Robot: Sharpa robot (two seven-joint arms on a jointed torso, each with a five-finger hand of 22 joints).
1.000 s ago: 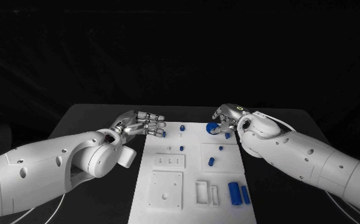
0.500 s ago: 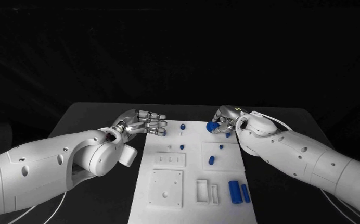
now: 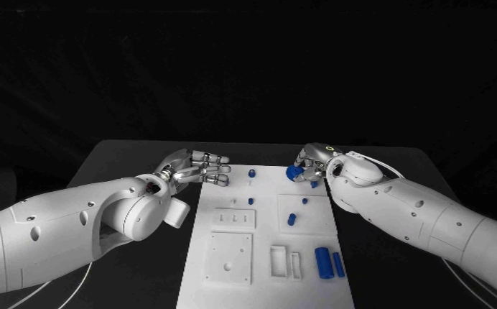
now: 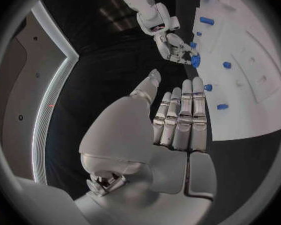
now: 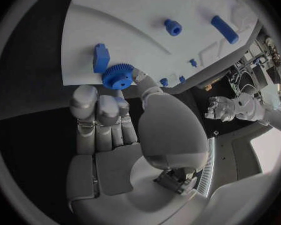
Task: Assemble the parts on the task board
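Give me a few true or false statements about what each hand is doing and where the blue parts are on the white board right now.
1. The right hand holds a blue gear. True.
2. The left hand grips a blue part. False: it holds nothing, and its fingers lie straight.
3. Two long blue parts lie side by side at the board's near right corner. True.
4. The white board lies on a wooden table. False: the table is black.
5. The blue gear is held at the board's near edge. False: it is at the far right end.
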